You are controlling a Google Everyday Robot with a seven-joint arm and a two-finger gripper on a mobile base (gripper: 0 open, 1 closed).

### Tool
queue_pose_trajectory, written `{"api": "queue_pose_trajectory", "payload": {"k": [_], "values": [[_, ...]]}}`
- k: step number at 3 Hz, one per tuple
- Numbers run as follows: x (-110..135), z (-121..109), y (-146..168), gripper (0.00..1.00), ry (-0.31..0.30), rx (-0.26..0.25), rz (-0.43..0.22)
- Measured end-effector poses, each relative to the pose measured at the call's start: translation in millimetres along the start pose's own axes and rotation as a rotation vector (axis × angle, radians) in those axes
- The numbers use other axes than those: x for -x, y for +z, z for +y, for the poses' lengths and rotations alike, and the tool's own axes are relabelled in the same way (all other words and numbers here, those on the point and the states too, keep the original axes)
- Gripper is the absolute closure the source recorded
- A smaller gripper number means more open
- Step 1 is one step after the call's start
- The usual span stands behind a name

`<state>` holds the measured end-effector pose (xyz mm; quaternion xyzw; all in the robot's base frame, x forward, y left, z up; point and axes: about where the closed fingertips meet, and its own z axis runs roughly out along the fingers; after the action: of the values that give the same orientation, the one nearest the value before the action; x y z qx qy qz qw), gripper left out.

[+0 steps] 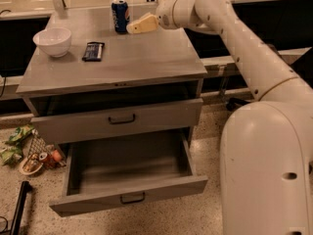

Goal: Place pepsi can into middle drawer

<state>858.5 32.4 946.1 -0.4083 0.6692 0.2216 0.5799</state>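
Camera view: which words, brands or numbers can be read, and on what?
No text reads clearly.
On the pepsi can: logo shows, lettering too blurred.
On the snack bar: print too small.
On the floor wrappers: too blurred.
On the pincer, hovering beside the can: no marking seen.
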Motion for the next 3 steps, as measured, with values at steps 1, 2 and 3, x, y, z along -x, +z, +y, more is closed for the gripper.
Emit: {"api": "queue_pose_trajectory", "payload": {"k": [1,2,3], "values": [[-1,-19,39,0.0,0.025,-0.078,-0.055],[5,-37,70,0.0,0.039,-0.125,-0.103],[5,-37,70,0.0,0.039,-0.125,-0.103]]}}
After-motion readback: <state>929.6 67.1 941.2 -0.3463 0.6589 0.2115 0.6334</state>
